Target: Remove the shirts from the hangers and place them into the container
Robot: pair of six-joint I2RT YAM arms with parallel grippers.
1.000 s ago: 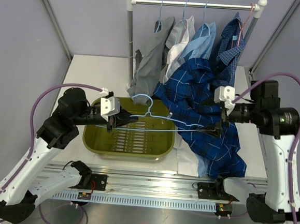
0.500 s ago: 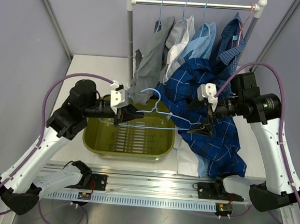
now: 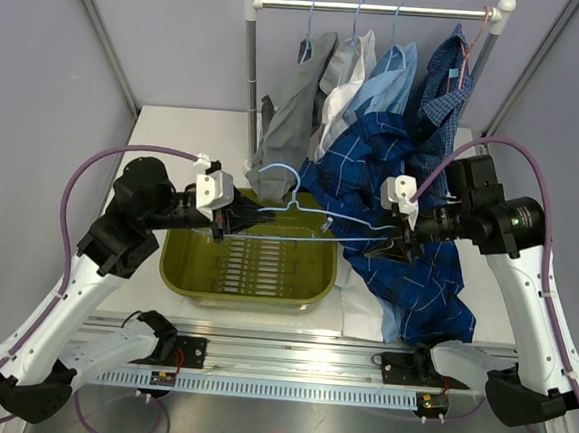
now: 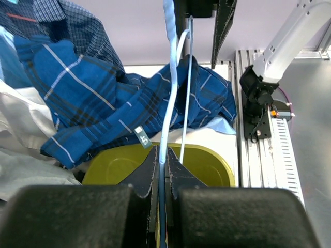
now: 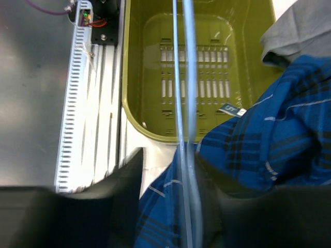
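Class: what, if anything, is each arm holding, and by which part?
The left gripper clamps the blue hanger at one end. The right gripper holds nothing: its open jaws straddle the other end.

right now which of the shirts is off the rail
The dark blue windowpane-check shirt; it sprawls beside the olive tub, while the other four hang from the rail.

Bright, even light (near fingers blurred).
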